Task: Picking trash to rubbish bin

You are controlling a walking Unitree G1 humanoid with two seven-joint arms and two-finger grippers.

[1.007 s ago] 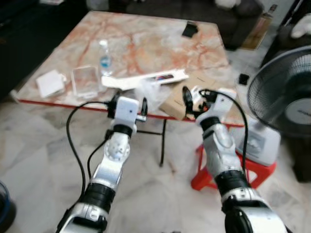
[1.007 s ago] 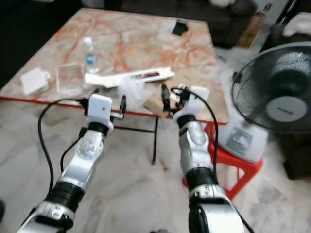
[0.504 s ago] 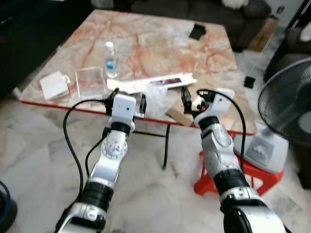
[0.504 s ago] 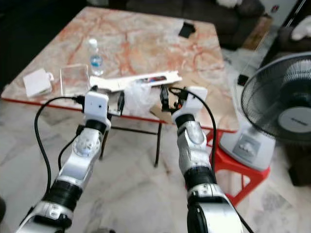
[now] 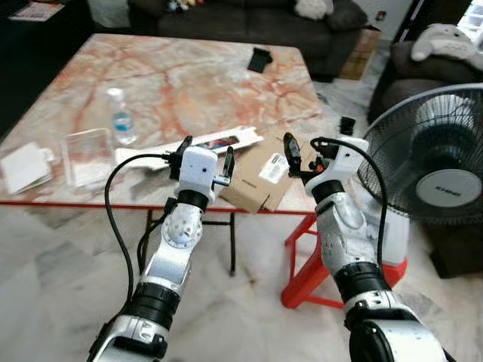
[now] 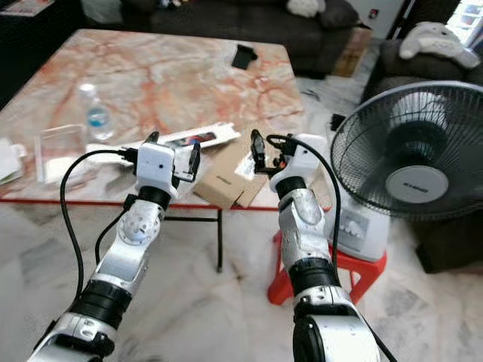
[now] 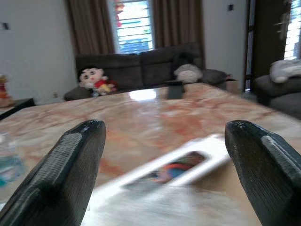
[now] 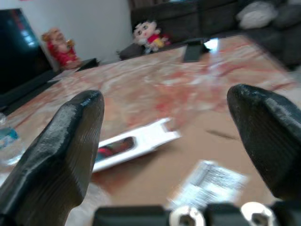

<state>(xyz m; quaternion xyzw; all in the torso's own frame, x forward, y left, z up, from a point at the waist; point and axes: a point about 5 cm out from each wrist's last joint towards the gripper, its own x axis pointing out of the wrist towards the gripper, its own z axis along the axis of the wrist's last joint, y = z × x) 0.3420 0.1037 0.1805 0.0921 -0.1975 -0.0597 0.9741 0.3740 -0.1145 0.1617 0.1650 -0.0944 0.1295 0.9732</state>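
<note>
Both arms are raised at the near edge of a marble table point(image 5: 189, 72). My left gripper point(image 5: 207, 148) is open and holds nothing; it hangs just before a long white flat package point(image 5: 226, 140) point(image 7: 175, 165). To its right a brown cardboard box point(image 5: 260, 173) with a white label point(image 8: 208, 177) overhangs the table edge. My right gripper point(image 5: 304, 154) is open and holds nothing, at the box's right end. A small water bottle point(image 5: 121, 117) stands further left on the table.
A clear plastic container point(image 5: 87, 154) and a white flat item point(image 5: 23, 167) lie at the table's left front. A black object point(image 5: 260, 59) lies at the far edge. A standing fan point(image 5: 434, 162) and a red stool point(image 5: 313, 264) are close on the right. A dark sofa point(image 5: 249, 19) stands behind.
The whole scene has shifted left and the fan now sits closer on the right, so the camera has moved. Both arms stay raised with open fingers.
</note>
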